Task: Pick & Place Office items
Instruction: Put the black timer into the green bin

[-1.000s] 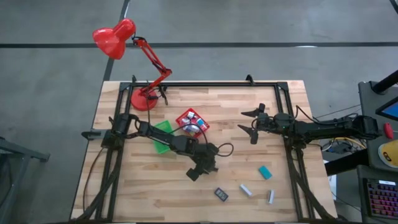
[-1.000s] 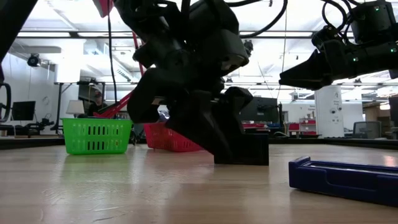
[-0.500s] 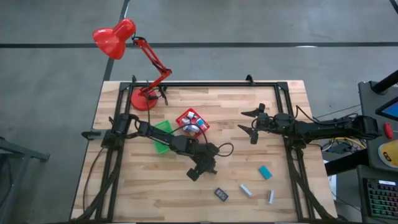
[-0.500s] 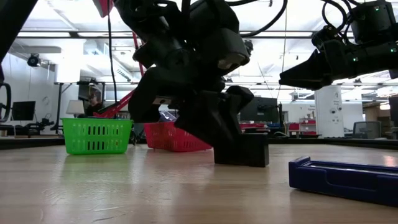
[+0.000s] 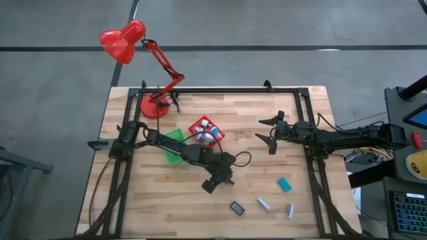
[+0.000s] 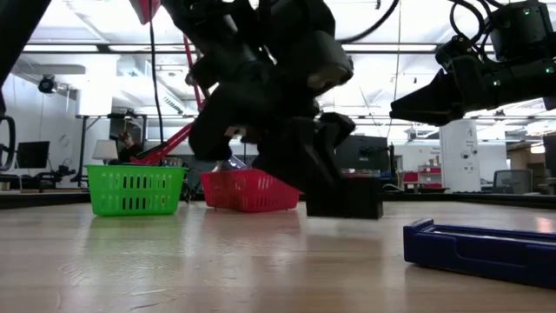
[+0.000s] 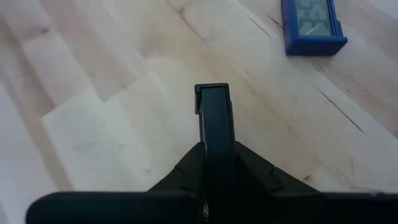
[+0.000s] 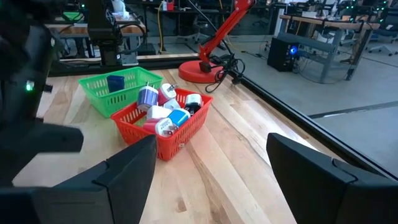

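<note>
Two grippers for you: your left gripper [image 5: 212,184] is clenched on a black rectangular piece [image 7: 215,118] low over the surface [image 5: 267,107] mid-front, near the blue block [image 7: 311,25], while your right gripper [image 5: 267,132] hovers spread wide, holding nothing, right of the red bin [image 5: 206,130].

Two bins, red [image 5: 205,130] and green [image 5: 175,143], one lamp [image 5: 137,47], four loose items on table [image 5: 280,107]
</note>
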Action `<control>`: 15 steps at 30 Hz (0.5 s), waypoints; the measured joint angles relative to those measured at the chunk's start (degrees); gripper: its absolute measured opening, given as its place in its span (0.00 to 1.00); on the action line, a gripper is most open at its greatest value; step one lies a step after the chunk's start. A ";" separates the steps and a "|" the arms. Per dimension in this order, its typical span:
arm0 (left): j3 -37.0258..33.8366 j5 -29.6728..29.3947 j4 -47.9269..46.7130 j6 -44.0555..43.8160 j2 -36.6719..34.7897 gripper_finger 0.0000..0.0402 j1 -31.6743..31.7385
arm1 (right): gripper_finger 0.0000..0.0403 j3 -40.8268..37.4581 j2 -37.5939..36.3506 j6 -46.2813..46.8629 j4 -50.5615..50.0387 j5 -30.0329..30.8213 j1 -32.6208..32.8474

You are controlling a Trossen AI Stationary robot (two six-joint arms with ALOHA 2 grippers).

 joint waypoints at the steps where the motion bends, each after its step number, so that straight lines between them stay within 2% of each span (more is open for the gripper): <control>1: 0.17 -0.55 -0.75 -0.17 -0.51 0.15 0.00 | 0.74 0.00 0.00 0.01 -0.01 0.00 0.00; 7: 0.11 -7.29 -4.72 -3.65 -7.09 0.15 0.06 | 0.75 0.00 -0.01 0.00 0.03 -0.05 0.02; 15: -0.34 -19.39 -15.68 -18.08 -17.69 0.15 0.11 | 0.77 0.02 0.17 0.00 0.17 -0.02 0.00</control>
